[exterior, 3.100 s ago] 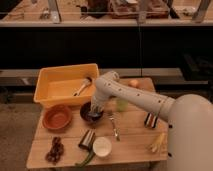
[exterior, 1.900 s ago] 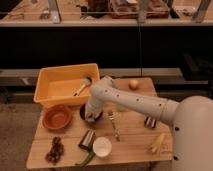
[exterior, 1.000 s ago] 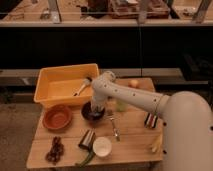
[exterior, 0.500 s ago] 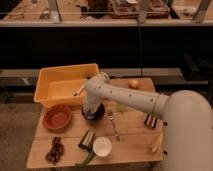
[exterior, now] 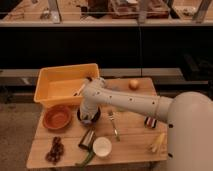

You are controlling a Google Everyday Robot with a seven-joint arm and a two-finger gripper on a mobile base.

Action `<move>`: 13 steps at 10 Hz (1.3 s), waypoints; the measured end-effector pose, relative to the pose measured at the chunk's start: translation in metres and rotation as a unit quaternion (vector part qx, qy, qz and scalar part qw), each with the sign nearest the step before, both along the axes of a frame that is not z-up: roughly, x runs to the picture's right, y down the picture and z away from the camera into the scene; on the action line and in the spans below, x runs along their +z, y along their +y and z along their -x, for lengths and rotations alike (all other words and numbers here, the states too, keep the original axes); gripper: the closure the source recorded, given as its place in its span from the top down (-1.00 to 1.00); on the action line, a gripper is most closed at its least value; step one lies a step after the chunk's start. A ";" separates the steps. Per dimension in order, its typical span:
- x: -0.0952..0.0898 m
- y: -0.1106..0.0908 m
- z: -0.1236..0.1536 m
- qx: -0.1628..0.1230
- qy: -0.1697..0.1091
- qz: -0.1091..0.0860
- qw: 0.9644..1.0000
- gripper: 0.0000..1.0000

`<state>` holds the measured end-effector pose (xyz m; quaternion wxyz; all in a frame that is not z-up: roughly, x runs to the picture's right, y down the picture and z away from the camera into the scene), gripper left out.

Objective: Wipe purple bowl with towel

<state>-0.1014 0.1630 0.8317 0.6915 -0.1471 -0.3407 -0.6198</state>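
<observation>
1. The gripper (exterior: 88, 114) points down into the purple bowl (exterior: 95, 119), which stands on the wooden surface (exterior: 131, 136) just in front of the yellow bin (exterior: 60, 82).
2. Whether the gripper is open or closed cannot be determined; its tip is hidden inside the bowl.
3. A pale patch at the tip is possibly the towel (exterior: 87, 120).
4. The white arm (exterior: 127, 101) reaches in from the right, across the surface.
5. An orange bowl (exterior: 57, 117) sits just left of the purple bowl.
6. Nearer the front edge stand a metal can (exterior: 87, 139) and a white cup (exterior: 102, 146), with a fork (exterior: 114, 125) to their right.
</observation>
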 end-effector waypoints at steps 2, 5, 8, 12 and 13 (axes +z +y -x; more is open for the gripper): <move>0.006 0.007 -0.025 0.003 0.011 0.008 1.000 -1.00; 0.017 0.002 -0.040 0.022 0.032 0.013 0.999 -1.00; 0.021 -0.018 -0.032 0.043 0.045 0.001 0.998 -1.00; 0.008 -0.030 0.016 0.048 0.022 -0.008 0.999 -1.00; 0.002 -0.027 0.025 0.048 0.011 -0.006 0.999 -1.00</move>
